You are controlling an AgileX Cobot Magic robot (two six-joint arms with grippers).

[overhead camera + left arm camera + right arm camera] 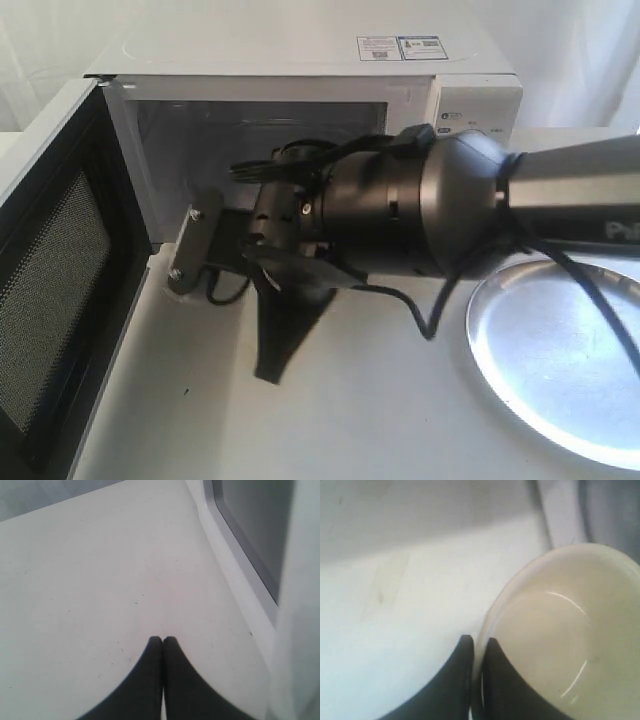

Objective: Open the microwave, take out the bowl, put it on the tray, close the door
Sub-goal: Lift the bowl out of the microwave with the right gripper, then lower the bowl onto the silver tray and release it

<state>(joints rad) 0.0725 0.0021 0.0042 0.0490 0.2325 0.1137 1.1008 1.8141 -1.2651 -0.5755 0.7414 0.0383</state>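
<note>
Right pincer (479,640) straddles and grips the bowl (555,630) rim.

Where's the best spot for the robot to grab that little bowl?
By its thin rim, one finger inside, one outside. The bowl sits upright, mouth open, with a smooth round wall, so only the edge offers a pinch. Come at the near edge, tilted down from above. The right gripper is placed just so, its fingers straddling that edge.
</note>
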